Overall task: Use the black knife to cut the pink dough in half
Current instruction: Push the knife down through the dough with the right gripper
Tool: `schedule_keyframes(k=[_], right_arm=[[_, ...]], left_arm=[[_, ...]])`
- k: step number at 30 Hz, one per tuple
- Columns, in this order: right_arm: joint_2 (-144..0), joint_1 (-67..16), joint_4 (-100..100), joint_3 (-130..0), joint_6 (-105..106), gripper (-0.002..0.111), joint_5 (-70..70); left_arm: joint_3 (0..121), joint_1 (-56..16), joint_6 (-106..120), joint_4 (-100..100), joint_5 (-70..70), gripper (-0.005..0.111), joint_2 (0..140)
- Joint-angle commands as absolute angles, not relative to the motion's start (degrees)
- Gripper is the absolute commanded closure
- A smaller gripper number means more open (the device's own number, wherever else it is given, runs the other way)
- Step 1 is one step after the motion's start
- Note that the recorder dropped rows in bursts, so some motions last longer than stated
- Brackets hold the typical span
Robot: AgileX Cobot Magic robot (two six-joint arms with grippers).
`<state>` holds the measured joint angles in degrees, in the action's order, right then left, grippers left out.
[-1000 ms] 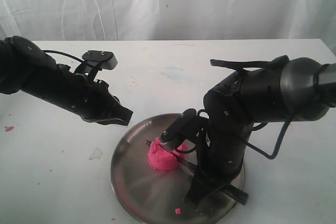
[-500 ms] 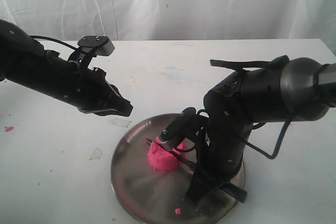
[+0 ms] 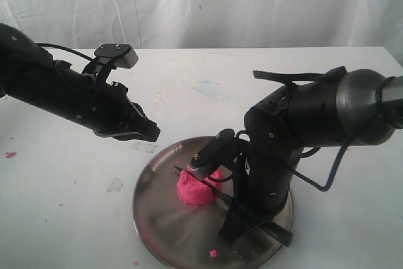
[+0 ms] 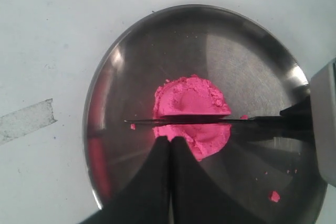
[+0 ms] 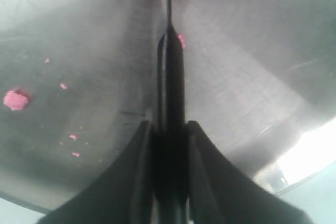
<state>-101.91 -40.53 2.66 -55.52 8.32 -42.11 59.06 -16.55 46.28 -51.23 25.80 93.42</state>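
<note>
Since a second ago the left arm has lifted and drawn back from the plate's rim, while the right arm and its knife have barely shifted. At the middle of it all, the pink dough [image 3: 194, 191] sits as one domed lump near the centre of the steel plate [image 3: 143, 201], with its rough edge and smooth crown clear in the left wrist view. The black knife [image 4: 184, 121] lies straight across the dome, close to its midline, so that pink shows on both sides of the blade. The point juts past the lump over bare steel, and how deep the edge has sunk cannot be told. The handle runs back to the right gripper [image 5: 169, 129], whose two fingers are clamped on it from either side. That arm stands bent over the plate's right half. A larger pink crumb [image 4: 274, 196] and several specks lie on the steel near the handle, apart from the lump. The left gripper [image 3: 151, 135] hangs above the table just beyond the plate's upper left rim, its fingers pressed together on nothing, pointing toward the dough. Below it a strip of clear tape [image 3: 143, 147] is stuck to the white table [image 3: 63, 218], and a small pink smear [image 3: 10, 154] sits far to the left. A white curtain [image 3: 252, 4] closes the back.
</note>
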Motion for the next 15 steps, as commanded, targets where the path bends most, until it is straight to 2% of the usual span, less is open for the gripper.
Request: schedule_keyframes(k=[1,15], right_arm=[[-101.32,-40.47,0.00,-55.94,10.68,0.101,-41.64],[-101.32,-40.47,-0.31,-55.94,10.68,0.101,-41.64]], left_arm=[[58.64,-16.65,45.87,-51.73,26.96,0.107,92.67],[58.64,-16.65,45.87,-51.73,26.86,0.107,92.67]])
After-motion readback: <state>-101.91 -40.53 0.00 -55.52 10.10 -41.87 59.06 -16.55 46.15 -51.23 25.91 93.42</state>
